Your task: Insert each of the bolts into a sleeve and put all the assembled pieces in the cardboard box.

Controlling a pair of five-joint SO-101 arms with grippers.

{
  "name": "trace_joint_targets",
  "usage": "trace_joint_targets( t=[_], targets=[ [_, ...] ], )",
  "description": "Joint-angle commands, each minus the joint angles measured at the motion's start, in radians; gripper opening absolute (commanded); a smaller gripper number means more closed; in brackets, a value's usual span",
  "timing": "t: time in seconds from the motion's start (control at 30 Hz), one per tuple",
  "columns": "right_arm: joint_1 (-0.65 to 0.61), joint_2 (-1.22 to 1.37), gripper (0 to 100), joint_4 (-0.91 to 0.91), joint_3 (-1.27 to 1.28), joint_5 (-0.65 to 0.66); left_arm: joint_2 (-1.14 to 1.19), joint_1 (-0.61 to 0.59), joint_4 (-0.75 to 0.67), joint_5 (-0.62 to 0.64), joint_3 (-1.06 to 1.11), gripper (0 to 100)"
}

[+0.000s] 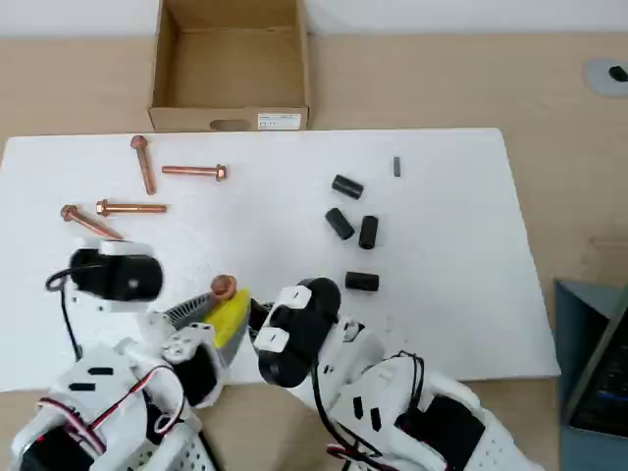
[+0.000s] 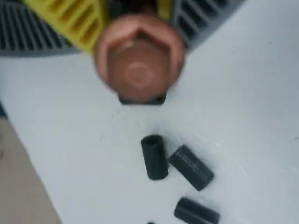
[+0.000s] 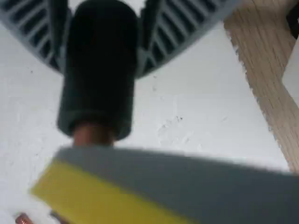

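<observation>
1. My left claw was clamped on a copper bolt at about 6 o'clock on the white mat, with the bolt head facing my wrist camera.
2. My right claw sat just at 3 o'clock of the left one, clamped on a black sleeve.
3. The bolt's copper shank met the open end of that sleeve.
4. Four loose bolts lay at 10 o'clock on the mat, well apart from both claws.
5. Four loose sleeves lay at 2 o'clock from my claws.
6. The cardboard box stood open at 12 o'clock, its front wall at the mat's far edge.
</observation>
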Motion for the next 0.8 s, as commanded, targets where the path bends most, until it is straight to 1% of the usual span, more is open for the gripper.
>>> trace_joint_targets(
  t=[0.0, 0.17, 0.2, 0.3, 0.4, 0.5, 0.77],
  targets=[
    [0.001, -0.113, 0.9, -0.029, -0.004, 0.005, -0.001, 0.006, 0.011, -0.057, 0.021, 0],
    [0.001, -0.113, 0.9, -0.029, -0.004, 0.005, -0.001, 0.002, 0.011, -0.063, 0.032, 1],
    [0.001, -0.113, 0.9, -0.029, -0.004, 0.005, -0.001, 0.002, 0.011, -0.061, 0.029, 2],
    [0.001, -0.113, 0.9, -0.029, -0.004, 0.005, 0.001, -0.003, 0.011, -0.058, 0.031, 13],
    [0.001, -0.113, 0.9, -0.029, -0.004, 0.005, 0.004, -0.057, 0.008, -0.063, 0.029, 20],
    [0.001, -0.113, 0.9, -0.029, -0.002, 0.003, 0.002, -0.081, 0.009, -0.066, 0.026, 20],
    [0.001, -0.113, 0.9, -0.029, 0.007, 0.002, 0.005, -0.086, 0.011, -0.06, -0.054, 20]
  ],
)
